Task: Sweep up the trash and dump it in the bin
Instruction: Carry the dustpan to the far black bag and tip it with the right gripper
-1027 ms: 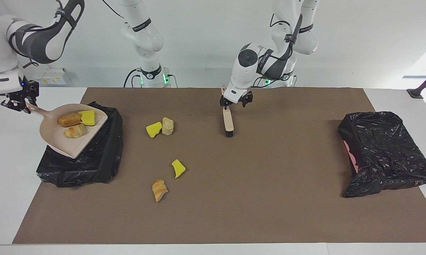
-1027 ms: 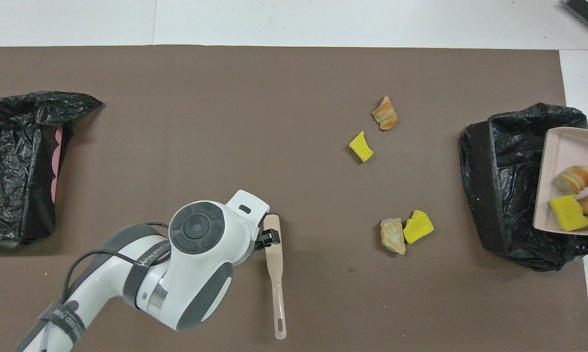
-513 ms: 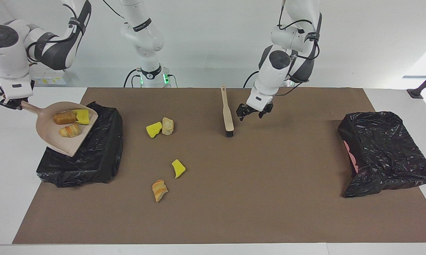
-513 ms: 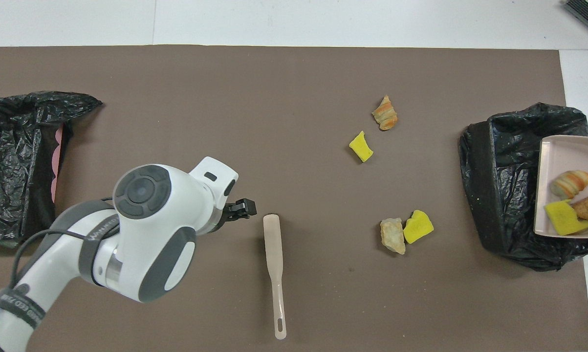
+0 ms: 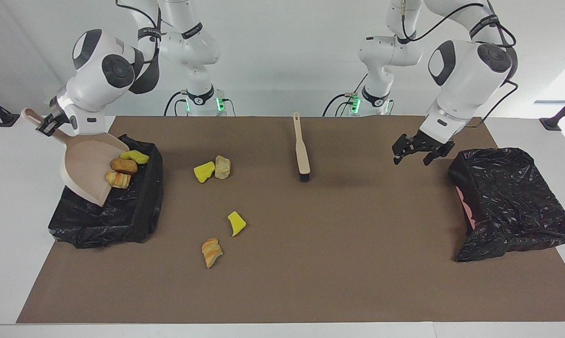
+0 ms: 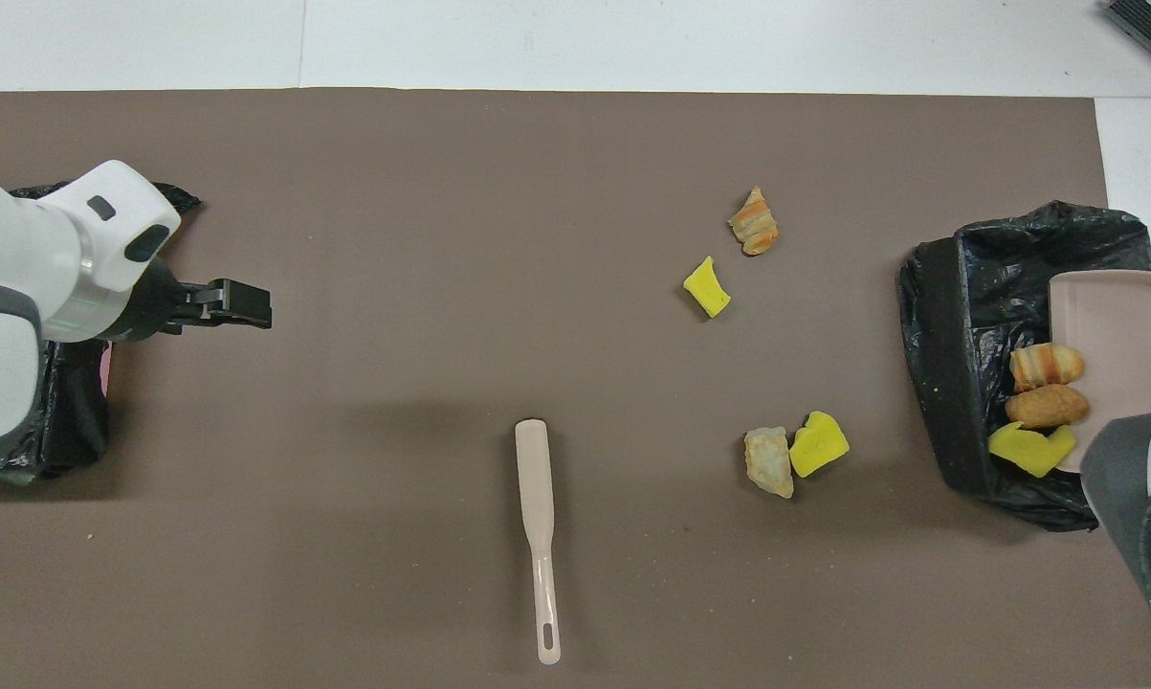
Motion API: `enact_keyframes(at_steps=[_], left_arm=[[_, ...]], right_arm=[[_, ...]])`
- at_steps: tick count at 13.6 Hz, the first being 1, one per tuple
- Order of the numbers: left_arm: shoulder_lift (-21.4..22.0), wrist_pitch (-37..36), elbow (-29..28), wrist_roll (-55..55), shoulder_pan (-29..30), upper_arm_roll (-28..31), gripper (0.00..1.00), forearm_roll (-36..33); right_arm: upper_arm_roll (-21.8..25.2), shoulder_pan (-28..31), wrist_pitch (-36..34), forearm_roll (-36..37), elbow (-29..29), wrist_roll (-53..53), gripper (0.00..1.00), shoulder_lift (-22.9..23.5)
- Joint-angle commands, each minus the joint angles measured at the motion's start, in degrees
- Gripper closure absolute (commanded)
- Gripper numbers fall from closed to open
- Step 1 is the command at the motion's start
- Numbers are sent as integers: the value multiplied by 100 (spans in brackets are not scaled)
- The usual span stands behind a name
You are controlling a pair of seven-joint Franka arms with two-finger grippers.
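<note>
While brush (image 5: pixel 303 149) lies alone, second bin (image 5: pixel 512 202) unblocked.

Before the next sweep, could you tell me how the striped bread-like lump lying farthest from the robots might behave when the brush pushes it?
The striped lump looks light, so it should slide easily. Its ridged, tapered shape may make it tumble or veer away from the brush.

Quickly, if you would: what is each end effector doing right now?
Left end effector: open, empty, over the mat.
Right end effector: shut on the dustpan handle.
</note>
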State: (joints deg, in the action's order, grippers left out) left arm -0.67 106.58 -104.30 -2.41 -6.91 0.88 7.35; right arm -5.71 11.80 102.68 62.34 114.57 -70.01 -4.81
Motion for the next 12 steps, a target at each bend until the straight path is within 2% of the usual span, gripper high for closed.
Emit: enact_keyframes(at_steps=[1,3,6,9,12], left_arm=[[-47,-532,427,285,348,-62,0,-93],[-73,-988,804,355,602,-70,0,-137],[-47,-1517,1288,495,612,-70,0,-558],[58,-1474,1246,540,603,-70,0,-559],[76,-1447,1289,592,586,-79,0,-673]], right_arm=[[-44,-3,-169,444,-153,50,100,-100],[-62,-3,-380,480,-434,-108,100,-100],[-202,-11,-574,305,-682,-189,100,-82],[-430,-47,-783,-502,-1058,-66,100,-12],[-686,-240,-1110,-1160,-1323,697,100,146]])
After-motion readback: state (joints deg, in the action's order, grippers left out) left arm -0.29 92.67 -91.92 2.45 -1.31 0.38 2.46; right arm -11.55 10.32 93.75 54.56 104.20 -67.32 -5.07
